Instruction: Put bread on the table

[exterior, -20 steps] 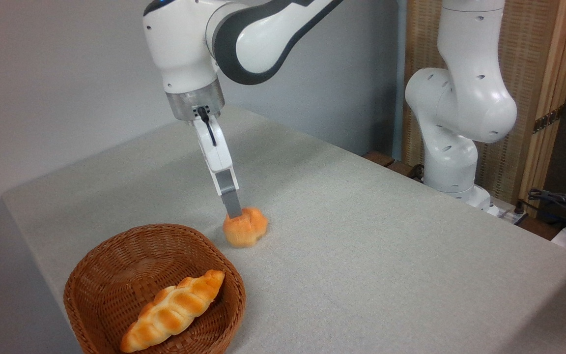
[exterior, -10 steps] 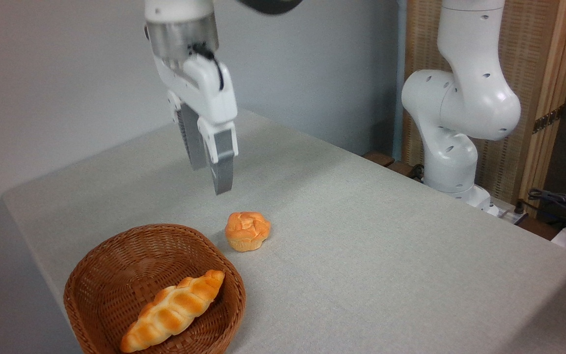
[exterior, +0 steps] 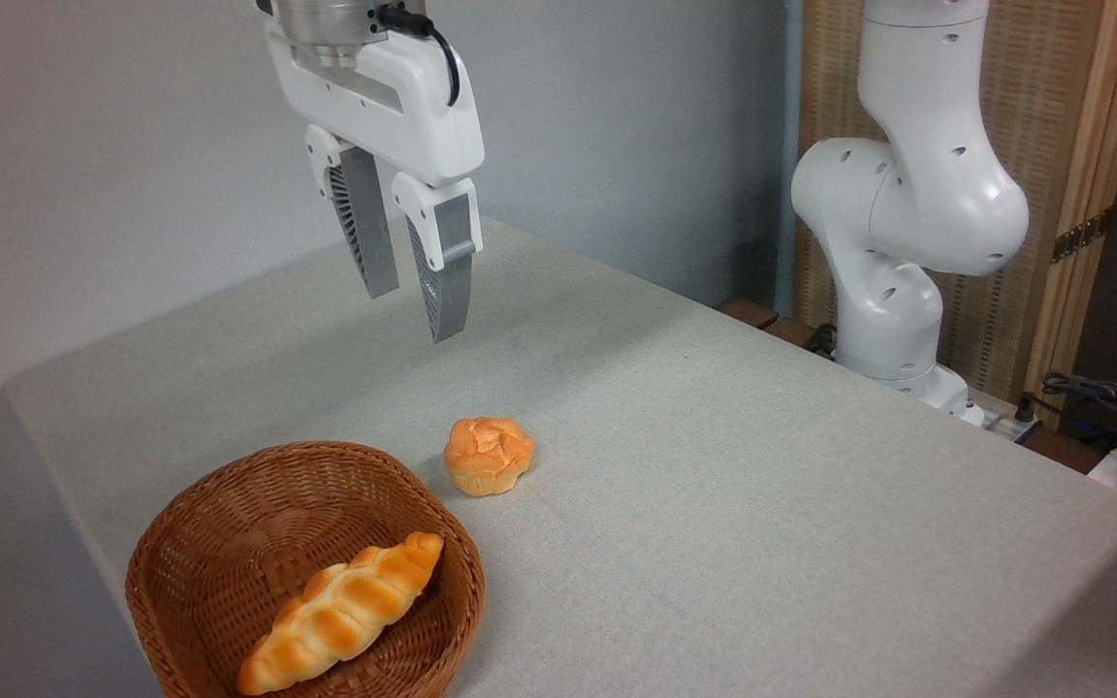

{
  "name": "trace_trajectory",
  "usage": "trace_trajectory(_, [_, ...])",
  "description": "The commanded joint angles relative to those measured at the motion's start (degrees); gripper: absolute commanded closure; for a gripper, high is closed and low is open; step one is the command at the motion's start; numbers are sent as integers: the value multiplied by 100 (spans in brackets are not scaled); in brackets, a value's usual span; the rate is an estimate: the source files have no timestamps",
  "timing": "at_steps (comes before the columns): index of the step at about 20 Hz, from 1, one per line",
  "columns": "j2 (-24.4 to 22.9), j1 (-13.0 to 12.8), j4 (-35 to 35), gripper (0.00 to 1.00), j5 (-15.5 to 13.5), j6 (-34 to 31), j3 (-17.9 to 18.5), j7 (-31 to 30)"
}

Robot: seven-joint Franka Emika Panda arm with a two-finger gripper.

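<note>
The bread [exterior: 488, 456], a small round golden-orange bun with a cracked top, sits upright on the grey-beige table [exterior: 733, 465], just right of the basket's rim. My gripper [exterior: 413, 312] hangs well above it and a little to the left, fingers pointing down. It is open, with a gap between the two grey fingers [exterior: 447, 281] and nothing held in them.
A round brown wicker basket [exterior: 229, 543] stands at the front left with a long braided golden loaf [exterior: 340, 613] inside. The arm's white base [exterior: 893, 291] rises at the table's far right edge. Cables [exterior: 1101, 397] lie beyond that edge.
My gripper let go of the bread, rose at a slant off it and turned, showing both fingers apart. The bread stays on the table where it was set down.
</note>
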Motion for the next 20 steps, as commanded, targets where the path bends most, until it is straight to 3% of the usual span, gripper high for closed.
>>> trace_trajectory(1, [129,-85,226,0,-52,-208,219,-17])
trace_trajectory(11, [85,-287,191,0,18,-190,465,-17])
trace_trajectory(14, [85,-375,147,0,228,-172,465,0])
trace_trajectory(20, [94,-419,120,0,299,-137,456,53])
